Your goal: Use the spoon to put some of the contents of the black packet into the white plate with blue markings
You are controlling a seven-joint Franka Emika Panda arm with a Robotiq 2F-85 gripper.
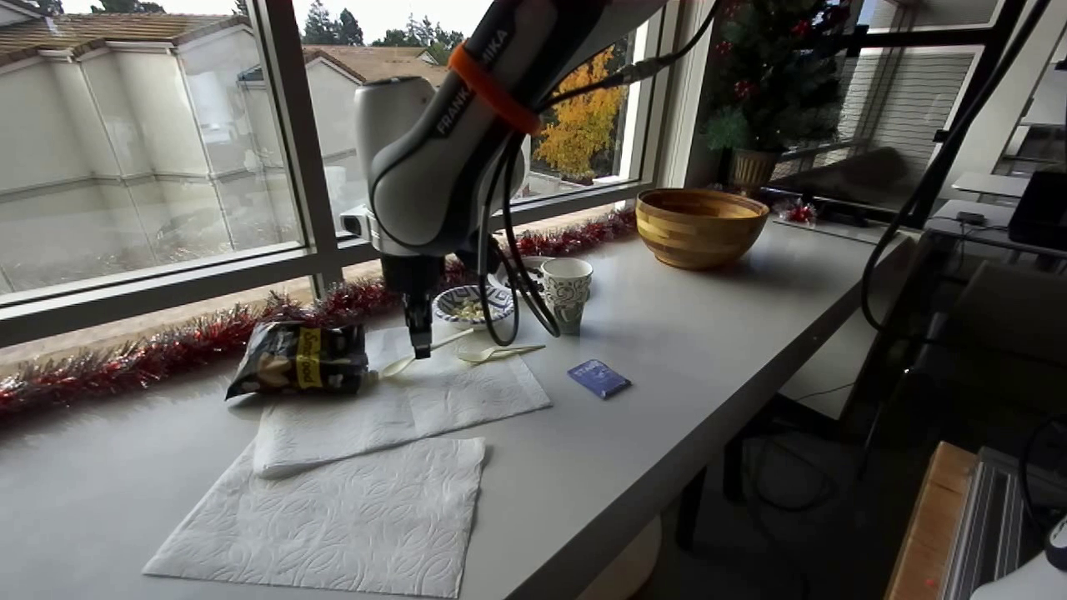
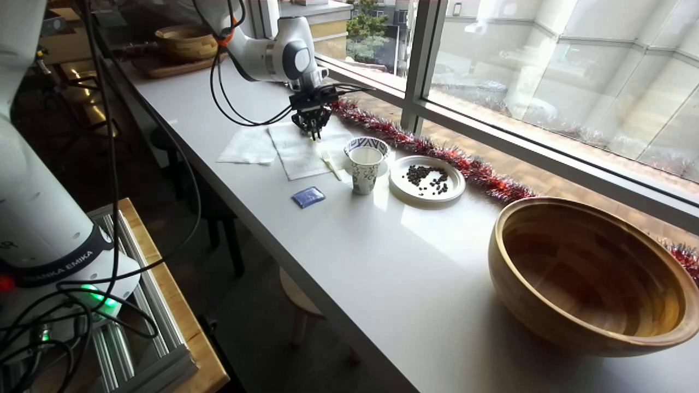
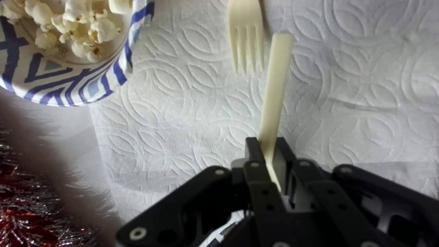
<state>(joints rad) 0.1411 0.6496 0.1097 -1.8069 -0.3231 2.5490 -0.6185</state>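
My tool (image 3: 269, 147) pinches the spoon (image 3: 277, 75) by its handle, over the towel (image 3: 192, 137); whether spoon and towel touch I cannot tell. The fork (image 3: 245, 31) lies near the handle's end. In an exterior view, the packet (image 1: 298, 360) sits just beside the spoon's bowl. The plate (image 3: 65, 84), holding popcorn (image 3: 77, 27), stands near the tinsel (image 3: 27, 206).

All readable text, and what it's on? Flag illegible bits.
"FRANK", "MIKA": arm, orange band between them.
"FRANKA EMIKA": dark band low on the arm, first letters unclear.
Letters above it: cut off.
"Smartfood": black packet, sideways, middle letters blurred.
"STA": blue sachet, rest blurred.
Other print: too small to read.
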